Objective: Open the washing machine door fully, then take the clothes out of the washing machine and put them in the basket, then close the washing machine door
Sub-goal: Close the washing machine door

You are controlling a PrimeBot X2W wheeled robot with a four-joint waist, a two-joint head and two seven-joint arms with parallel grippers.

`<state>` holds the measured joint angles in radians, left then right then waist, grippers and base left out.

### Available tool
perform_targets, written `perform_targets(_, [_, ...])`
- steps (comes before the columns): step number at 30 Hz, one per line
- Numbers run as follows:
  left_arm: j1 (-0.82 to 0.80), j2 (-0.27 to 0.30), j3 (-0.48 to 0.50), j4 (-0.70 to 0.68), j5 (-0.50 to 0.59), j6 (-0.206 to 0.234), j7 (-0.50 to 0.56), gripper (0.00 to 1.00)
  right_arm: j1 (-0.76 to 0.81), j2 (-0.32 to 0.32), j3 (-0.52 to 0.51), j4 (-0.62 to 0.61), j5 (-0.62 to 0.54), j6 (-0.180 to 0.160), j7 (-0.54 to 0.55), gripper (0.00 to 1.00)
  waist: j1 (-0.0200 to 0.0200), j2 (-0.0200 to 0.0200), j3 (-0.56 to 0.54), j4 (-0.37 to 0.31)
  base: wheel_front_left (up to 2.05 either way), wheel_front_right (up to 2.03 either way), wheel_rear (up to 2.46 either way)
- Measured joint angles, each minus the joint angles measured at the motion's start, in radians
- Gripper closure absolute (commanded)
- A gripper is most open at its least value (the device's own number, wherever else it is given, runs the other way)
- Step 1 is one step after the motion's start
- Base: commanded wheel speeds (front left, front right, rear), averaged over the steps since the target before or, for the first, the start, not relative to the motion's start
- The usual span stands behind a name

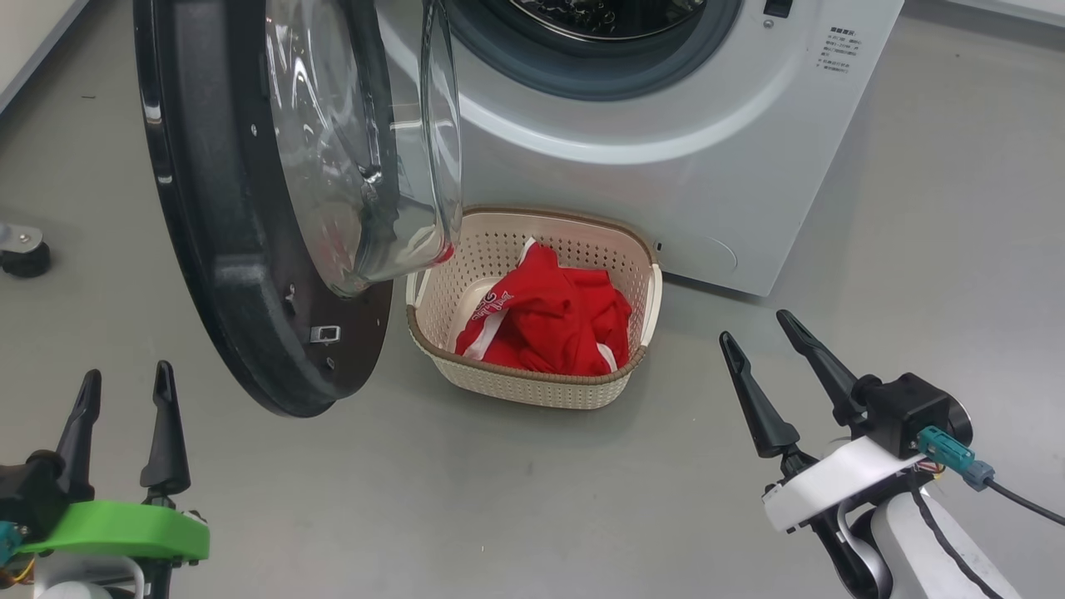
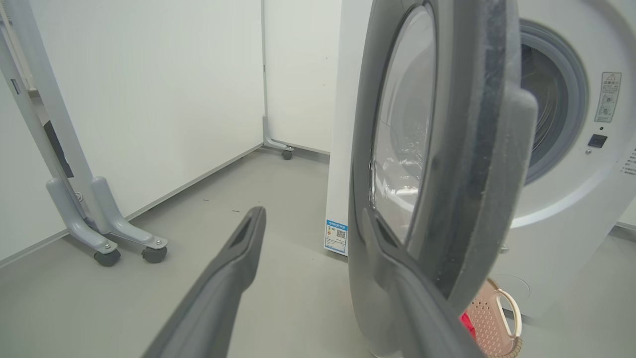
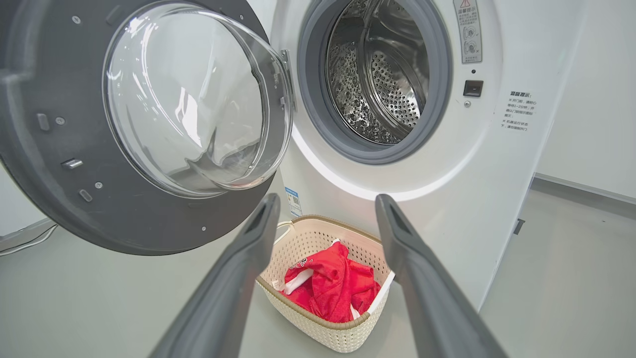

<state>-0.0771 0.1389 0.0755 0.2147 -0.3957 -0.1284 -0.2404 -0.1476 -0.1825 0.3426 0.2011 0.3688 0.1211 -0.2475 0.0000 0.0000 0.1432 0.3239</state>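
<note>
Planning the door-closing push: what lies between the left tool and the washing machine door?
Only bare grey floor: the head view shows a gap between the left tool and the washing machine door, which do not touch.

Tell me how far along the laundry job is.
Done: the washing machine door stands wide open, and the red clothes lie in the basket; the drum looks empty in the right wrist view. In hand: nothing; the left gripper and right gripper are both open and empty. Remaining: closing the door.
</note>
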Motion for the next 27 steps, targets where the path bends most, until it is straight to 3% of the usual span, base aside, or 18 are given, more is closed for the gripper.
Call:
perform_targets(4, [0.0, 0.001, -0.001, 0.004, 0.0, 0.0, 0.0, 0.07, 0.001, 0.001, 0.003, 0.0, -0.001, 0.0, 0.0, 0.0, 0.0, 0.0, -0.003, -0.001, 0.0, 0.0, 0.0])
perform_targets(5, [0.0, 0.002, -0.002, 0.005, 0.0, 0.0, -0.001, 0.44, 0.002, 0.001, 0.004, 0.001, -0.001, 0.0, 0.0, 0.0, 0.0, 0.0, -0.003, -0.002, 0.0, 0.0, 0.0])
perform_targets(7, [0.0, 0.002, -0.005, 0.008, -0.001, 0.0, -0.007, 1.0, 0.004, 0.001, 0.006, 0.001, -0.001, 0.0, 0.0, 0.0, 0.0, 0.0, -0.005, -0.003, 0.0, 0.0, 0.0])
perform_targets(19, [0.0, 0.003, -0.026, 0.031, -0.034, 0.0, -0.004, 1.0, 0.013, 0.001, 0.017, 0.006, -0.001, 0.001, 0.0, 0.0, 0.0, 0.0, -0.017, -0.003, 0.0, 0.0, 0.0])
perform_targets(27, [-0.047, -0.022, -0.021, 0.005, -0.295, 0.0, 0.11, 1.0, 0.013, 0.003, 0.021, 0.006, -0.001, 0.001, 0.0, 0.0, 0.0, 0.0, -0.018, 0.0, 0.0, 0.0, 0.0])
